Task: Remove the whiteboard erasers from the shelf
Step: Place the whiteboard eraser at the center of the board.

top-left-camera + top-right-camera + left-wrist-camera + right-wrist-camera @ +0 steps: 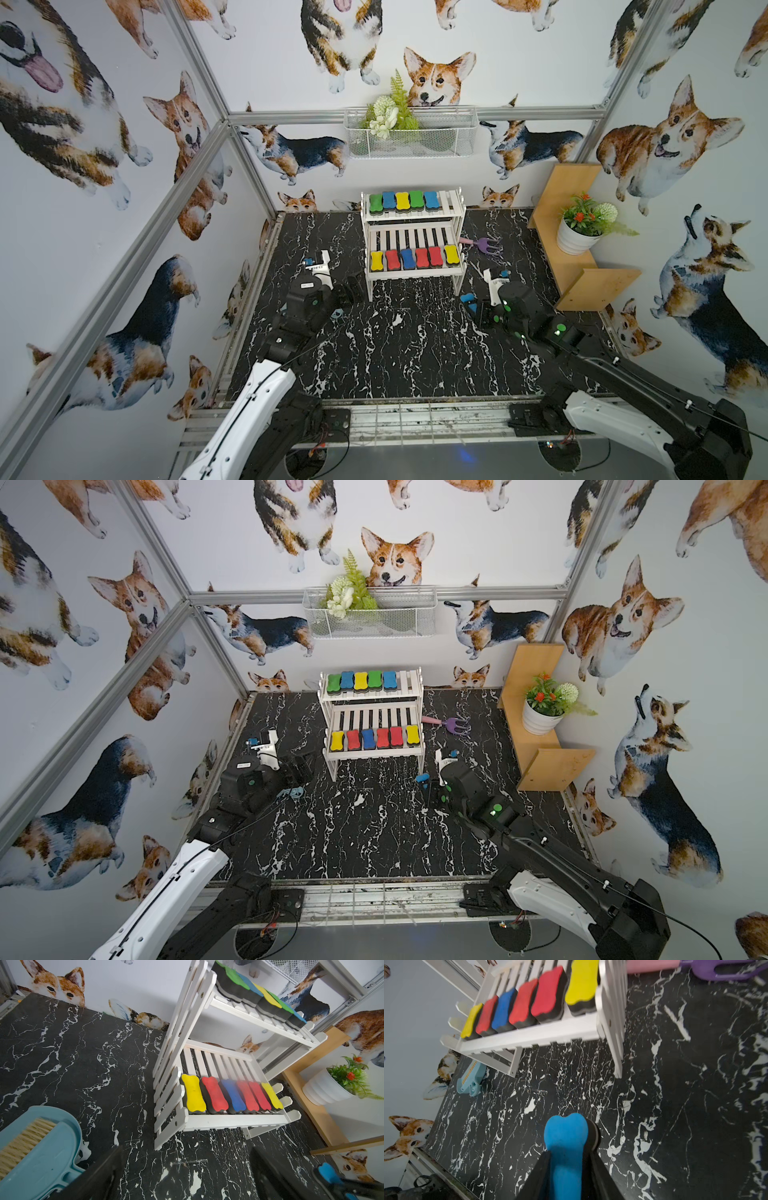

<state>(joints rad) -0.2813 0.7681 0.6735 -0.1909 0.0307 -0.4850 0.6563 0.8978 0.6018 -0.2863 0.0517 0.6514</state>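
The white two-tier shelf [411,274] stands at the back of the black marble table. A row of several erasers [402,200] lies on its upper tier, green, blue and yellow. Several more [408,257] line the front of the lower tier [232,1122], yellow, red and blue. My right gripper [566,1156] is shut on a blue eraser [565,1136], held above the table in front of the shelf's right leg [468,298]. My left gripper [187,1169] hangs open and empty by the shelf's left front leg [351,289].
A purple-and-pink toy fork [484,246] lies right of the shelf. A tan stepped shelf [582,274] with a potted plant [579,237] fills the right back corner. A wire basket [411,137] hangs on the back wall. A light-blue dustpan with brush [41,1147] lies under my left arm.
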